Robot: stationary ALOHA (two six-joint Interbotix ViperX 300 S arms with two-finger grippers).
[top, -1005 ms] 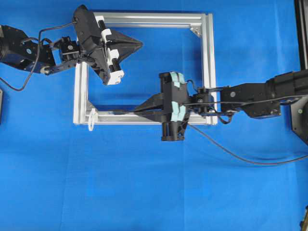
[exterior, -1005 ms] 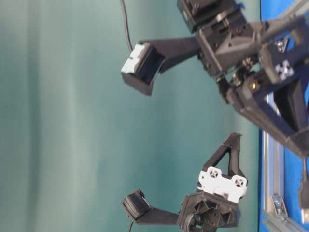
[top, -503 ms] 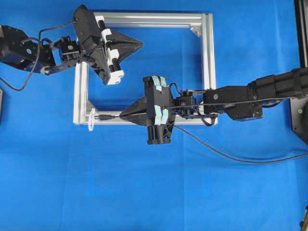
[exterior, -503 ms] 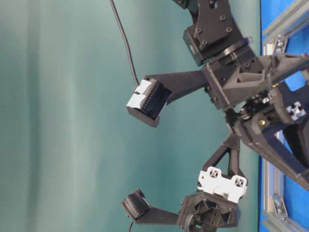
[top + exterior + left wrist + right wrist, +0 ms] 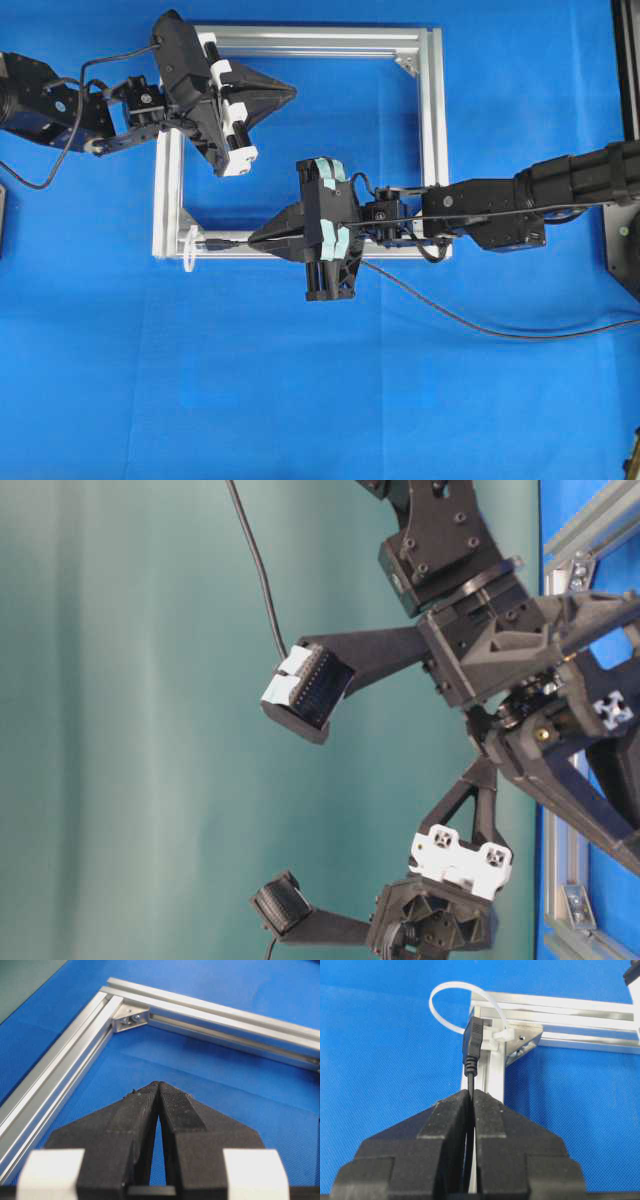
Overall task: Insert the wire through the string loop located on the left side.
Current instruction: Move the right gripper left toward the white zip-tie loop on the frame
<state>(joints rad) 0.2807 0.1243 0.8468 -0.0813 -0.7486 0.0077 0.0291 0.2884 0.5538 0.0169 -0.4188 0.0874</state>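
The wire (image 5: 470,318) is a thin black cable, and my right gripper (image 5: 250,240) is shut on it just behind its black plug (image 5: 213,243). The plug points left along the near rail of the silver frame (image 5: 436,130). In the right wrist view the plug (image 5: 472,1040) sticks out ahead of the gripper (image 5: 471,1091), and its tip reaches the lower edge of the white string loop (image 5: 454,983) tied at the frame's corner. Overhead, the string loop (image 5: 189,250) lies just left of the plug. My left gripper (image 5: 293,92) hovers shut and empty over the frame's far left part, also shown in its own wrist view (image 5: 159,1085).
The silver frame (image 5: 210,1010) lies flat on the blue mat (image 5: 300,400). The cable trails right from the right gripper across the mat to the table's right edge. A dark block (image 5: 622,240) stands at the right edge.
My right gripper has carried the wire left along the near rail, bringing the plug close to the loop. Over the last half second it has barely moved. The left arm is still.
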